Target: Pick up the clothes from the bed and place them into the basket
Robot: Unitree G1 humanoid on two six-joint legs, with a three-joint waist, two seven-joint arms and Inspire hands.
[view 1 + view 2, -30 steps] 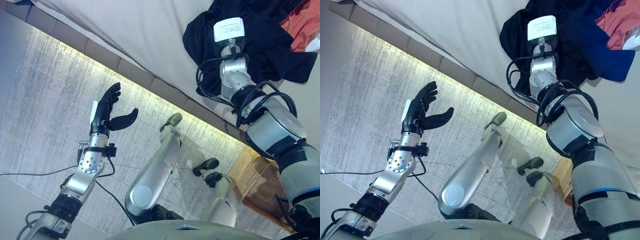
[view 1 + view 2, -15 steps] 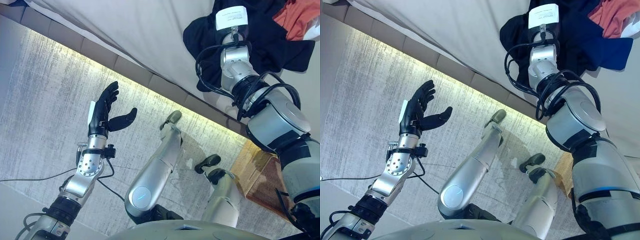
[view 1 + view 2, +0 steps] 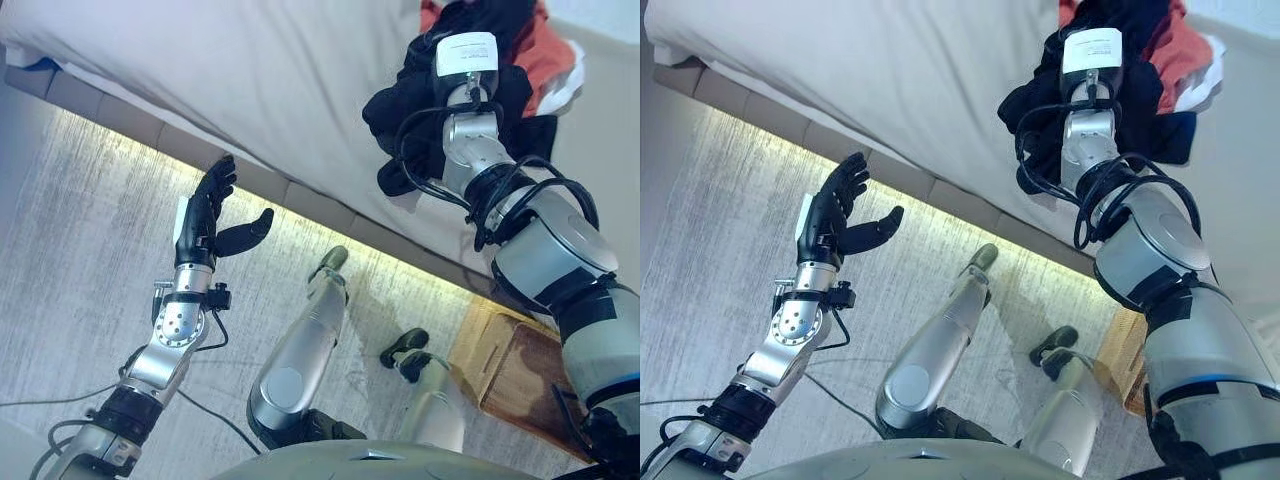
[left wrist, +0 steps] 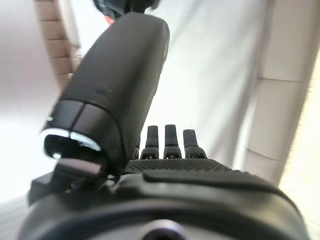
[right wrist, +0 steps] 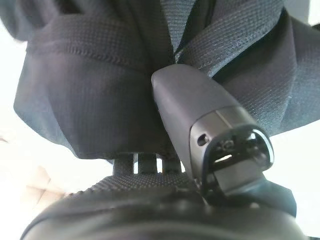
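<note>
A black garment (image 3: 408, 100) lies bunched on the white bed (image 3: 250, 80), and my right arm reaches into it from the lower right. In the right wrist view my right hand (image 5: 200, 115) has its thumb pressed into the black cloth (image 5: 85, 90), which is gathered between thumb and fingers; the fingertips are buried in the folds. A red-orange garment (image 3: 552, 50) and a bit of white cloth (image 3: 573, 82) lie just behind the black one. A wicker basket (image 3: 510, 365) stands on the floor at the lower right, beside the bed. My left hand (image 3: 205, 215) is held up open over the floor by the bed's edge, holding nothing.
The bed's padded base (image 3: 150, 135) runs diagonally across the view with a lit strip beneath it. Grey carpet (image 3: 70, 260) covers the floor on the left. The basket sits tight against the bed base.
The black garment, spread flat before, is now gathered into a clump around my right hand and lifted a little. The camera has shifted. The left hand has moved a little.
</note>
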